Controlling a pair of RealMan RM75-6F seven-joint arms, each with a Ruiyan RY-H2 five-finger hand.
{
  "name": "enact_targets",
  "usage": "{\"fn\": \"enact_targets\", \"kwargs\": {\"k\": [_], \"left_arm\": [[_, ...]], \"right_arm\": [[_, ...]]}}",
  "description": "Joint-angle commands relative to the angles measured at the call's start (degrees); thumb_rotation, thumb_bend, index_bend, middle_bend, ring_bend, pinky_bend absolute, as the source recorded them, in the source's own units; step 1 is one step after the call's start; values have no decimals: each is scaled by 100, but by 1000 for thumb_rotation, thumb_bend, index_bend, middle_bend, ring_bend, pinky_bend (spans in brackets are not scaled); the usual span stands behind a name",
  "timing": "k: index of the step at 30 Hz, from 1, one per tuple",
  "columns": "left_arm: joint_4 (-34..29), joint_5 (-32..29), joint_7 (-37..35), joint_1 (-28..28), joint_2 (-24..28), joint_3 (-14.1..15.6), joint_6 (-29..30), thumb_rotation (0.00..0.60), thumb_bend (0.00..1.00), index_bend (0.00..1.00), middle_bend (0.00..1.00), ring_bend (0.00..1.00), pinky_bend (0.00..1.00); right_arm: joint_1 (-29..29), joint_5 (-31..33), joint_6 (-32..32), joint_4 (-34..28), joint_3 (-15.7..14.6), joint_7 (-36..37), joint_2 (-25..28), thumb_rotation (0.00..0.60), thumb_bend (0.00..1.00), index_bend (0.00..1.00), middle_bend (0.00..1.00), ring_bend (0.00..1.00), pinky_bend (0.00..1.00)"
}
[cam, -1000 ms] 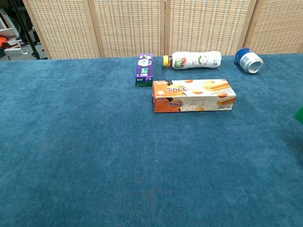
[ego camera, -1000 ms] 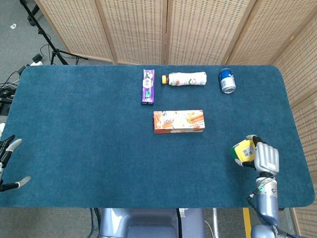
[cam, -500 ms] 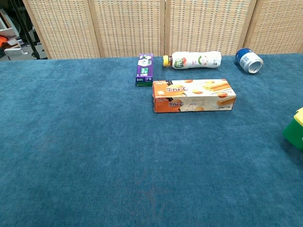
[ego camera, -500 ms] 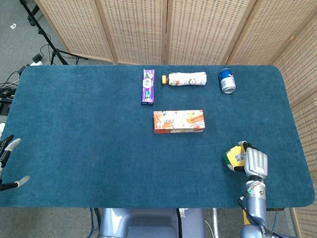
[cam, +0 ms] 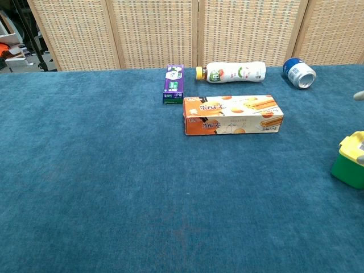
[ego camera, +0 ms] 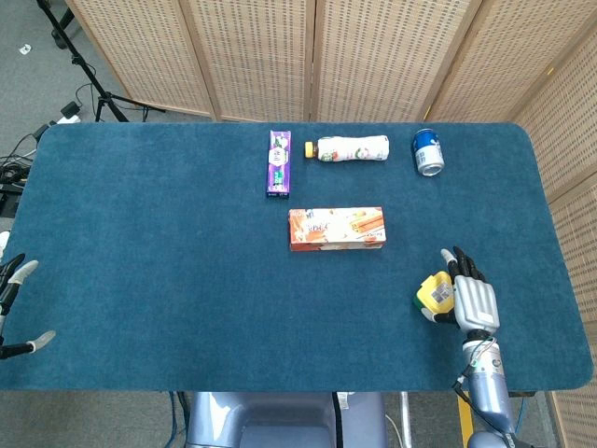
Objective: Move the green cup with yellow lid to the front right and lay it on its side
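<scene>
Head view shows the green cup with yellow lid (ego camera: 434,293) at the front right of the blue table (ego camera: 168,280), standing upright with its lid facing up, beside the right hand (ego camera: 474,301). That hand sits just to the cup's right with its fingers (ego camera: 464,266) stretched out straight and spread toward the far edge; its palm side is against or very close to the cup, and whether it has any grip cannot be told from above. Chest view catches the cup (cam: 350,166) at the right border of the picture, green body low and yellow lid up, with only a pale fingertip of the right hand showing beside it. The left hand (ego camera: 17,308) is at the table's front left corner, well apart from everything, fingers apart and holding nothing. Between the cup and the front edge lies a strip of bare cloth, and another between the hand and the right edge. Farther back, an orange snack box (ego camera: 337,229) lies near the middle, and along the far edge a purple box (ego camera: 279,162), a white bottle (ego camera: 347,148) on its side and a blue can (ego camera: 428,152) stand in a row. The left half of the table is open cloth.
</scene>
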Motion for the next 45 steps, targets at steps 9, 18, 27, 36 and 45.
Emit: {"fn": "enact_targets", "kwargs": {"k": [9, 18, 27, 36, 45], "left_arm": [[5, -22, 98, -11, -32, 4, -24, 600, 0, 0, 0, 0, 0], [-63, -45, 428, -5, -96, 6, -15, 600, 0, 0, 0, 0, 0], [-98, -44, 676, -24, -174, 29, -69, 600, 0, 0, 0, 0, 0], [-88, -43, 652, -45, -182, 52, -123, 600, 0, 0, 0, 0, 0], [-64, -95, 652, -49, -199, 39, -140, 600, 0, 0, 0, 0, 0]], "right_arm": [[461, -2503, -1052, 463, -833, 139, 1456, 600, 0, 55, 0, 0, 124], [973, -4881, -1205, 2398, -1586, 1664, 1585, 600, 0, 74, 0, 0, 124], [1083, -5539, -1006, 3552, -1804, 1823, 1234, 600, 0, 76, 0, 0, 124], [1097, -5736, -551, 4410, -1783, 2293, 698, 600, 0, 76, 0, 0, 124], [1229, -5715, -736, 4672, -1785, 2232, 510, 600, 0, 98, 0, 0, 124]]}}
